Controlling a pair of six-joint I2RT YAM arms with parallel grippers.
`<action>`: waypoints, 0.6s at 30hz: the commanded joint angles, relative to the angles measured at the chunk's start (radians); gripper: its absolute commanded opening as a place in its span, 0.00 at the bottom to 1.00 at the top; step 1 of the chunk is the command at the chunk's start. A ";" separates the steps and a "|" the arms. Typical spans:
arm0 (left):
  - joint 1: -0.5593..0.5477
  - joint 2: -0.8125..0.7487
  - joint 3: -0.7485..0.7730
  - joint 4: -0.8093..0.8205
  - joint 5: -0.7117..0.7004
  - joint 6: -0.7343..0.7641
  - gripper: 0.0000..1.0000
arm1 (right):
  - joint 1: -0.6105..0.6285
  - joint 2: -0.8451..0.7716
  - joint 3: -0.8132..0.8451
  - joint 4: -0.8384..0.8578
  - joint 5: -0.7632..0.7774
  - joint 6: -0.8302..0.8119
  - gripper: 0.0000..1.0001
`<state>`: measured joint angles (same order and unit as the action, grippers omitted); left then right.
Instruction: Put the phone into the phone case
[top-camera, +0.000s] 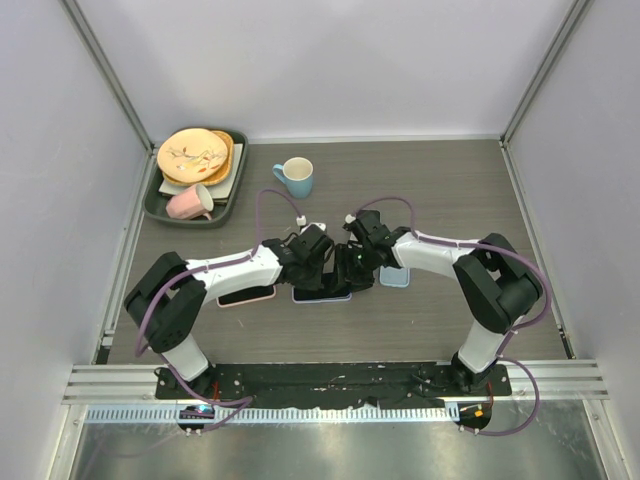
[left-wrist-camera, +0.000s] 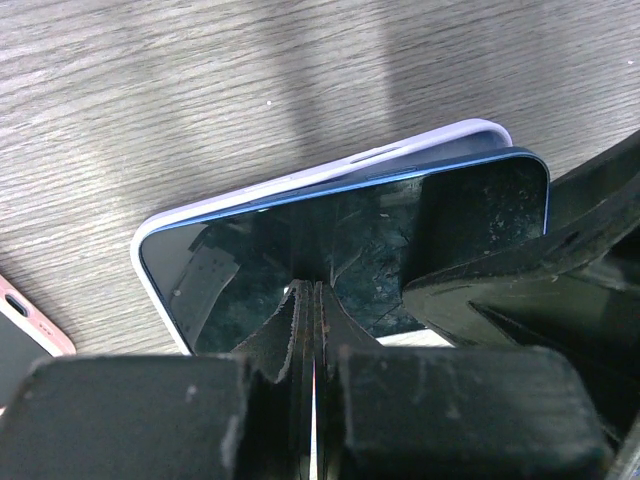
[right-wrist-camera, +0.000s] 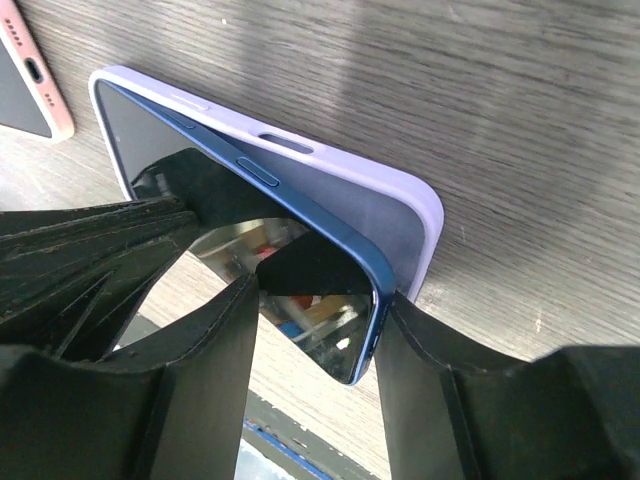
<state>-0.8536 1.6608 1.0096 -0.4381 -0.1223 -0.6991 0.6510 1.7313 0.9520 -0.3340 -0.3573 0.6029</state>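
A blue phone (left-wrist-camera: 250, 240) with a dark screen lies tilted in a lilac phone case (left-wrist-camera: 420, 145) on the wooden table. In the right wrist view one long side of the phone (right-wrist-camera: 300, 205) sits in the case (right-wrist-camera: 340, 190) and its near corner stands raised above the rim. My left gripper (left-wrist-camera: 315, 290) is shut, its tips pressed down on the screen. My right gripper (right-wrist-camera: 322, 292) is open, its fingers astride the raised corner, one finger (right-wrist-camera: 420, 350) against the phone's edge. In the top view both grippers, left (top-camera: 325, 262) and right (top-camera: 352, 262), meet over the phone (top-camera: 322, 294).
A second phone in a pink case (top-camera: 247, 295) lies just left of the lilac case. A light blue case (top-camera: 395, 277) lies just right. A blue cup (top-camera: 296, 177) stands behind. A green tray (top-camera: 150, 200) with plates and a pink mug sits at the back left.
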 joint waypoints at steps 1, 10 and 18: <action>-0.007 0.045 -0.023 -0.001 0.001 -0.011 0.00 | 0.030 0.059 -0.021 -0.269 0.346 -0.121 0.53; -0.009 0.048 -0.029 -0.007 -0.002 -0.010 0.00 | 0.101 0.065 0.065 -0.361 0.448 -0.126 0.54; -0.007 0.047 -0.031 -0.021 -0.010 -0.007 0.00 | 0.147 0.002 0.166 -0.441 0.549 -0.124 0.53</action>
<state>-0.8555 1.6760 1.0065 -0.4271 -0.1234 -0.7006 0.7834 1.7424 1.0954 -0.5777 -0.0170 0.5434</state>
